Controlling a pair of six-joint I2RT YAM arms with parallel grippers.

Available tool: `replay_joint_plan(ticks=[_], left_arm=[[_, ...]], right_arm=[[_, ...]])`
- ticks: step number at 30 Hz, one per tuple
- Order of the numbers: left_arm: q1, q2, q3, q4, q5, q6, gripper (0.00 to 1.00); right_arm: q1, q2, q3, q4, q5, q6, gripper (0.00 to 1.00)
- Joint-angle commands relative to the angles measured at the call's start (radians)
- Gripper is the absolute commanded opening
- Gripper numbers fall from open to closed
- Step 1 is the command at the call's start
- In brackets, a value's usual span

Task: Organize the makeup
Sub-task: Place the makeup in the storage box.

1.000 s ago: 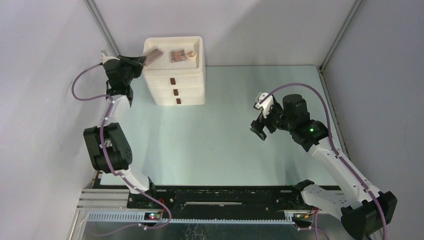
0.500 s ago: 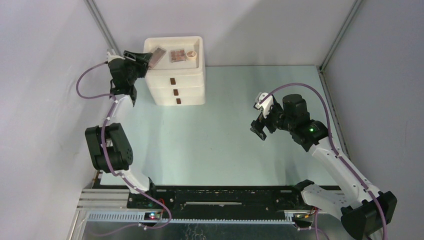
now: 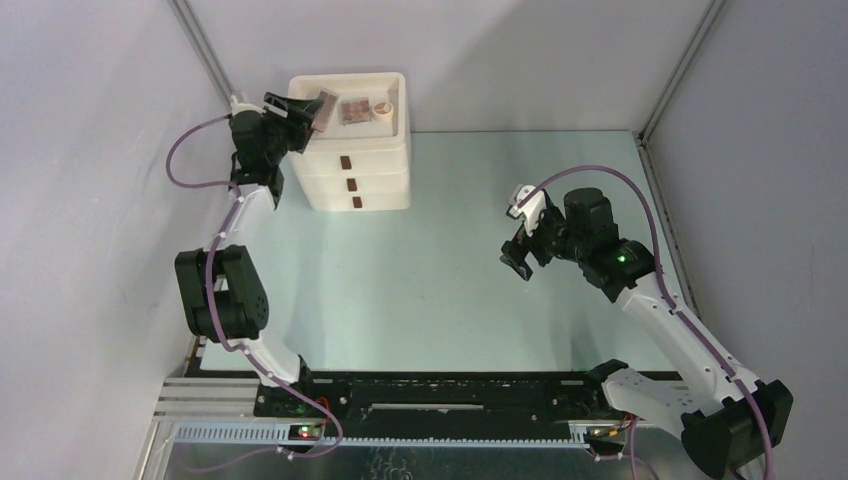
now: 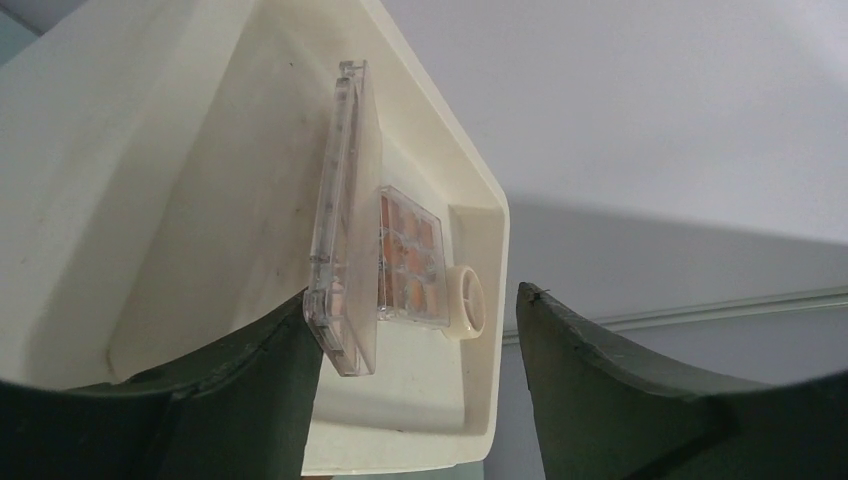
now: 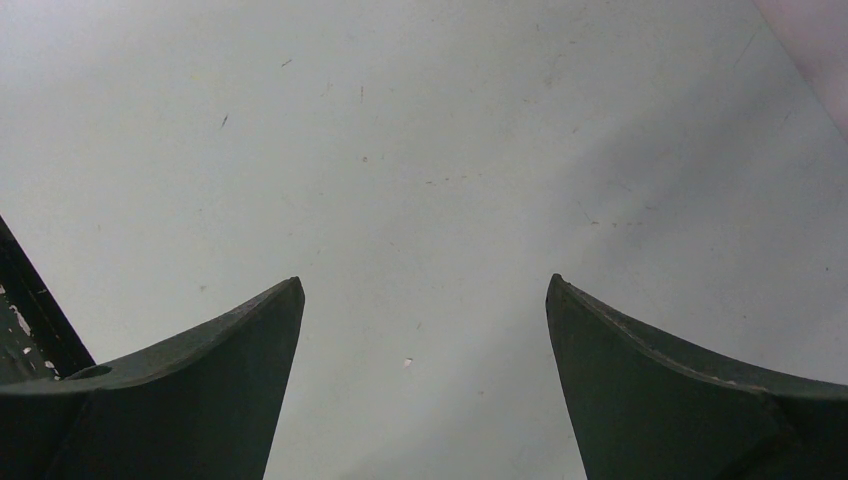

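The left claw (image 3: 303, 113) reaches over the left rim of the recessed top tray of the cream plastic three-drawer box (image 3: 350, 170), which stands at the far left of the pale green desk (image 3: 440, 300). Its jaws stand well apart. A flat rectangular palette with a clear lid and pink-brown pans (image 4: 345, 240) is tipped up on its edge in the tray. Its near corner touches only the finger on the left of the wrist view, and the other finger is well clear of it, so nothing is gripped. Just beside it a second rectangular palette of orange-pink pans (image 4: 408, 258) lies flat in the tray, and a small round cream-peach piece (image 4: 468, 300) sits next to that, near the tray's rim. All three drawers show closed fronts with dark-brown handles. The right claw (image 3: 520, 262) hangs over bare desk on the right, well apart from the box, its jaws wide open and holding nothing.
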Motion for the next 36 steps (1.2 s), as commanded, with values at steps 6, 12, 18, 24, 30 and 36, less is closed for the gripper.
replay_joint_plan(ticks=[6, 12, 18, 24, 30, 36], left_arm=[[-0.007, 0.002, 0.096, -0.12, -0.025, 0.09, 0.84], [-0.007, -0.037, 0.12, -0.2, -0.068, 0.181, 0.89], [-0.007, -0.066, 0.145, -0.291, -0.1, 0.255, 0.92], [-0.007, -0.064, 0.189, -0.355, -0.095, 0.283, 0.94], [-0.008, -0.059, 0.217, -0.404, -0.08, 0.289, 0.95], [-0.006, -0.096, 0.194, -0.426, -0.083, 0.317, 0.96]], right_arm=[[-0.004, 0.0, 0.001, 0.014, -0.004, -0.005, 0.99], [-0.004, 0.0, 0.001, 0.012, -0.005, -0.005, 0.99], [-0.003, 0.003, 0.001, 0.012, -0.005, -0.004, 0.99], [-0.004, 0.004, 0.001, 0.011, -0.005, -0.005, 0.99], [-0.004, 0.005, 0.001, 0.011, -0.004, -0.005, 0.99], [-0.004, 0.007, 0.002, 0.01, -0.005, -0.006, 0.99]])
